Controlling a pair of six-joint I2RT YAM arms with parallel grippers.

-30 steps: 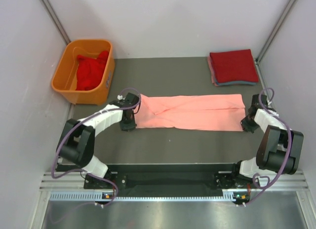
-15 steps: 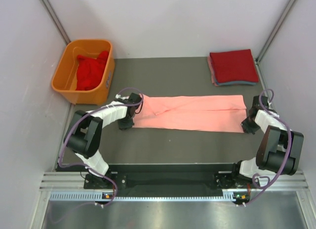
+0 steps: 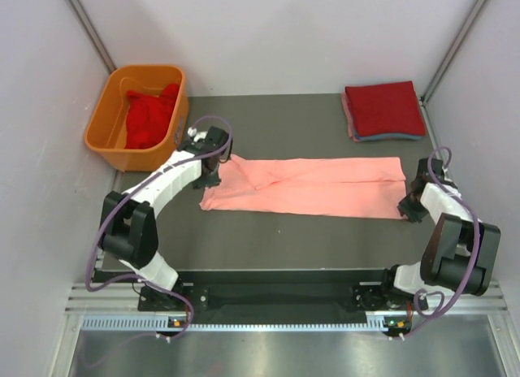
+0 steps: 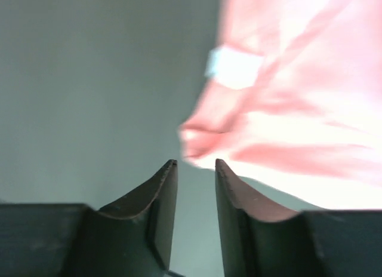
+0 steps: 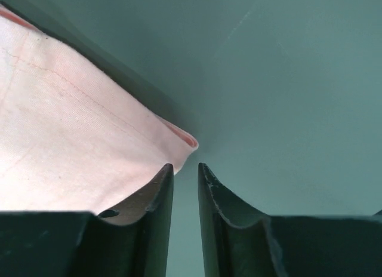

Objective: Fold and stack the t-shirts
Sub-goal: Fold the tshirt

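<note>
Pink tee lies flat across the middle of the desk as a long, narrow, already-folded strip. Collar end is on the left, neck label showing.

Left hand: fingers slightly apart, nothing between them, above the near-left corner. The cloth edge sits just ahead and to the right of the gap.
Right hand: also a narrow gap, empty, at the near-right corner. The hem corner sits just ahead and left of the gap.

My read: this is a re-grip before folding the strip end over end.
- Open wider before going in, since the corners are several layers thick.
- Shift each hand toward the cloth so the corner lands between the fingers, not beside them.
- Come in low and take every layer, or the fold splits.
- The left end is skewed, with the near corner sticking out further. Square it up first.

Room:
- Right end lies close to the right wall, so there's little swing space there.
- Folded stack, red on top, sits in the far-right corner, near the strip but apart from it.
- Orange tub, holding a red tee, sits just behind the left arm.
- Bare desk shows behind the strip between tub and stack, and in front of it toward the bases. Fold inward there.
</note>
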